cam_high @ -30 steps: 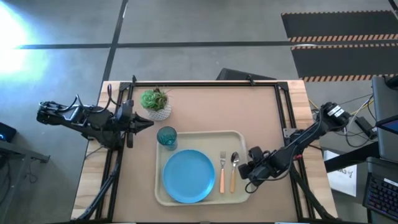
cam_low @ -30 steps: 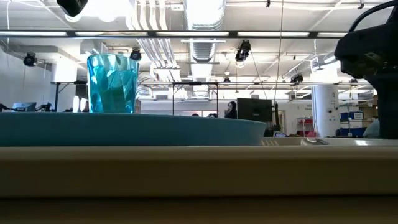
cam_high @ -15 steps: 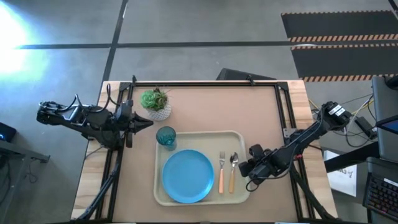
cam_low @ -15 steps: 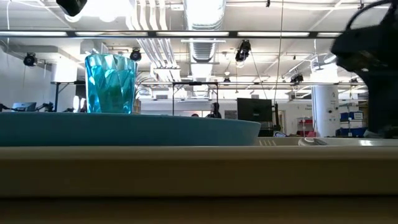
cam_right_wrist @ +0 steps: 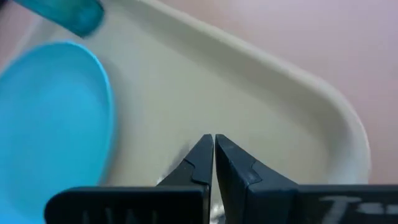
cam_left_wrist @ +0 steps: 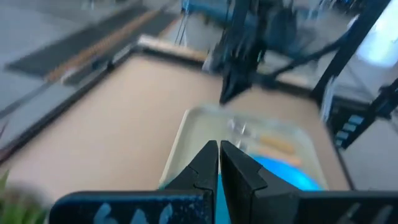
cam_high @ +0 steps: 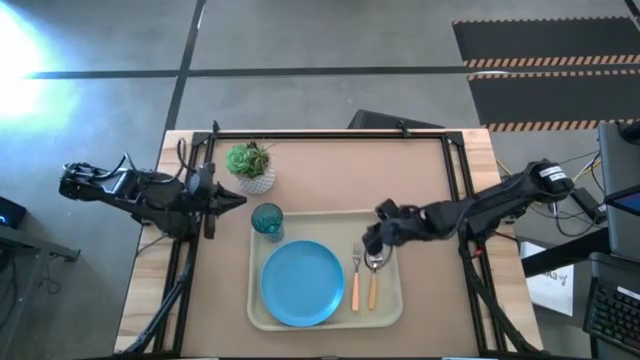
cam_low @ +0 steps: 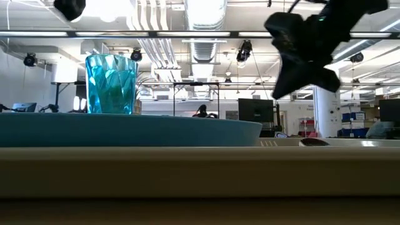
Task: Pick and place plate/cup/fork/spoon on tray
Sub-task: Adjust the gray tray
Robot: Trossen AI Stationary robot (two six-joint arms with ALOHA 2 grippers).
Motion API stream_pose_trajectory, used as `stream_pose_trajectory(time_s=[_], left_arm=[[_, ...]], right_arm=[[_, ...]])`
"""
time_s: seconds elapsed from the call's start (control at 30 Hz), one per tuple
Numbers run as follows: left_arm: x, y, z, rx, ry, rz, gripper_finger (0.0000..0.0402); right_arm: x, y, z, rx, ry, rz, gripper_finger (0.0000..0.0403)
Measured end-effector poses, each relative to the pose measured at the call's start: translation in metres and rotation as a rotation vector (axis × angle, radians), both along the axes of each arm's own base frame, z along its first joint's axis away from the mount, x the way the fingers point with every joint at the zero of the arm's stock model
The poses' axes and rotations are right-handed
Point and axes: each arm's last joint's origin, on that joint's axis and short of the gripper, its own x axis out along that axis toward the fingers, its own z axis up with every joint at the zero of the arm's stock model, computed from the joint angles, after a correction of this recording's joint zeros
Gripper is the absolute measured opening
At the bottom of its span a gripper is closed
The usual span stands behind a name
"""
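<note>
Tray (cam_high: 318, 219), a large cream-beige rectangular plastic piece with rounded corners and a raised rim, lies toward the front of the tan table (cam_high: 330, 170) and carries all four task items. Next in size, the round, flat sky-blue plate (cam_high: 303, 283) lies flat on the tray's left half. The small teal-green translucent tumbler cup (cam_high: 267, 219) stands upright at the tray's back left corner, close to the plate. The fork (cam_high: 357, 277), silver-pronged with a bright orange handle, and the spoon (cam_high: 374, 280), with a round silver bowl and a paler tan handle, lie side by side to the right of the plate.

The right claw (cam_high: 372, 244) is over the spoon's bowl end, raised clear of the tray in the low view, its fingers (cam_right_wrist: 202, 163) pressed together and holding nothing. The left claw (cam_high: 240, 197) waits at the table's left edge, likewise closed and empty.

Judgement: placement appears complete. The next move calls only for withdrawing the right arm without disturbing the cutlery.
</note>
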Motion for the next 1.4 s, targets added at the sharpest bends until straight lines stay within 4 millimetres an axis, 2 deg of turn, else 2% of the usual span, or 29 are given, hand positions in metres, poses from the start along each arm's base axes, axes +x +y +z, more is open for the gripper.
stream_pose_trajectory(time_s=[0.17, 0.3, 0.4, 0.5, 0.7, 0.83, 0.9, 1.1, 1.4], left_arm=[[-0.014, 0.003, -0.028, -0.151, 0.288, 0.086, 0.0000], [-0.029, 0.004, -0.050, -0.307, 0.597, 0.182, 0.0000], [-0.029, 0.002, -0.061, -0.381, 0.743, 0.239, 0.0000], [-0.018, -0.003, -0.074, -0.418, 0.802, 0.225, 0.0000], [0.006, -0.014, -0.115, -0.545, 0.881, 0.139, 0.0000], [0.021, -0.022, -0.143, -0.631, 0.756, 0.030, 0.0000], [0.023, -0.024, -0.155, -0.666, 0.738, 0.042, 0.0000], [0.014, -0.026, -0.177, -0.682, 0.858, 0.121, 0.0000], [0.022, -0.028, -0.187, -0.677, 0.902, 0.169, 0.0000]], right_arm=[[0.008, -0.021, 0.009, -0.035, -0.050, 0.059, 0.0009], [0.003, -0.030, 0.020, -0.059, -0.085, 0.075, 0.0009], [-0.004, -0.035, 0.034, -0.110, -0.129, 0.074, 0.0009], [-0.012, -0.042, 0.055, -0.212, -0.190, 0.056, 0.0009], [-0.030, -0.048, 0.108, -0.360, -0.332, 0.079, 0.0009], [-0.039, -0.049, 0.136, -0.431, -0.396, 0.103, 0.0009], [-0.041, -0.049, 0.145, -0.454, -0.399, 0.119, 0.0009], [-0.043, -0.049, 0.156, -0.462, -0.335, 0.142, 0.0009], [-0.034, -0.049, 0.148, -0.465, -0.252, 0.164, 0.0009]])
